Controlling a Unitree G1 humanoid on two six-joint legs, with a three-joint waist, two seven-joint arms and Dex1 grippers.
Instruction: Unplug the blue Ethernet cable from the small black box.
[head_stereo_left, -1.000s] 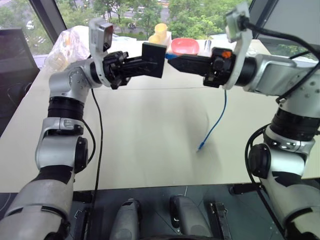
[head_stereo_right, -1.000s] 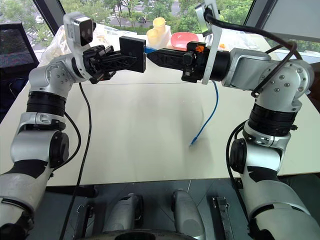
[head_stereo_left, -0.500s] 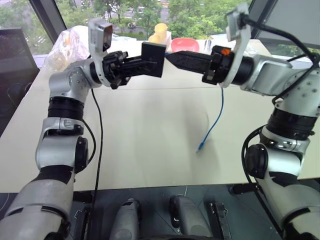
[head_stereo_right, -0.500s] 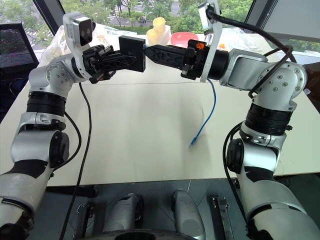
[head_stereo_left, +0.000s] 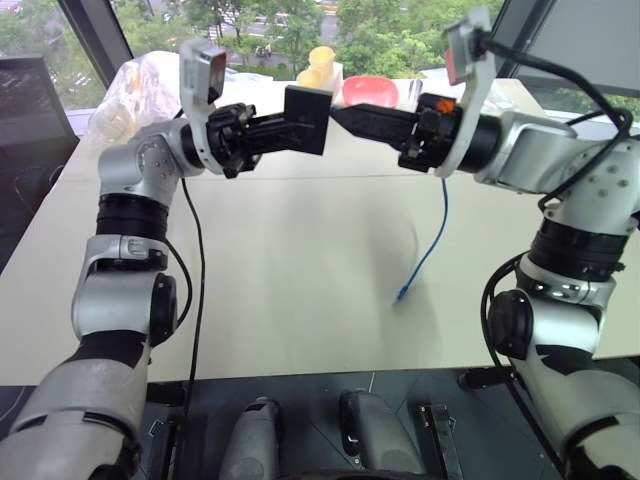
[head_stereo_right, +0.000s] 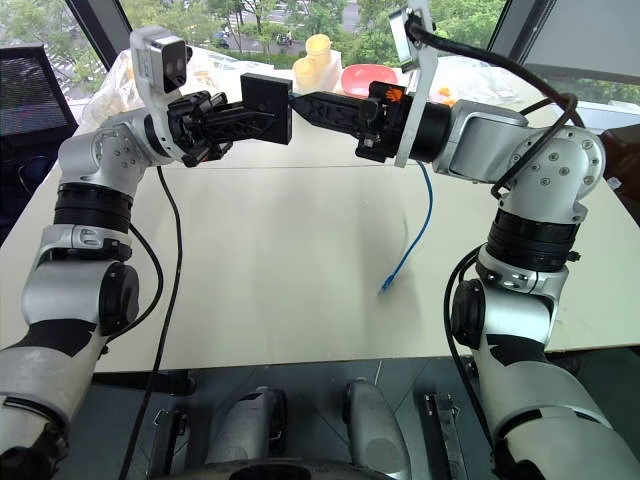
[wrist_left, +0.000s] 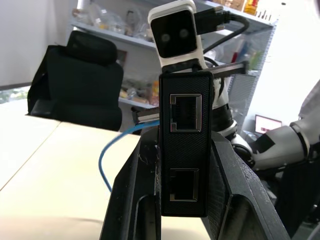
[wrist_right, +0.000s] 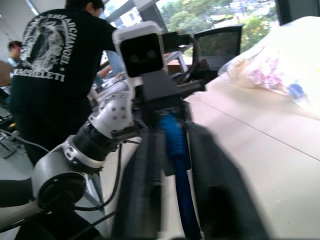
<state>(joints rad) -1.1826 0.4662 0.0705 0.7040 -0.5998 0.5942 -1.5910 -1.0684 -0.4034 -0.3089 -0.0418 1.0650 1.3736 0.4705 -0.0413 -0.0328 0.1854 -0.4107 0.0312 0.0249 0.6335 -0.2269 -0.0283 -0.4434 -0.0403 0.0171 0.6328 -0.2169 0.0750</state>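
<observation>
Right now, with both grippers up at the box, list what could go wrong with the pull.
1. The right gripper is shut on the blue Ethernet cable just behind the small black box; if the plug's latch stays engaged, pulling may strain the cord rather than free it.
2. The left gripper pinches only the box's sides, so a hard tug could drag it out.
3. The cable's free end hangs above the table and may whip.

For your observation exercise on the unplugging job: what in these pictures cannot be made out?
- Head views: the blue Ethernet cable's plug at the small black box, hidden by the right hand.
- Left wrist view: the box's far side, where the cable runs behind it.
- Right wrist view: plug and box blurred between the fingers.
</observation>
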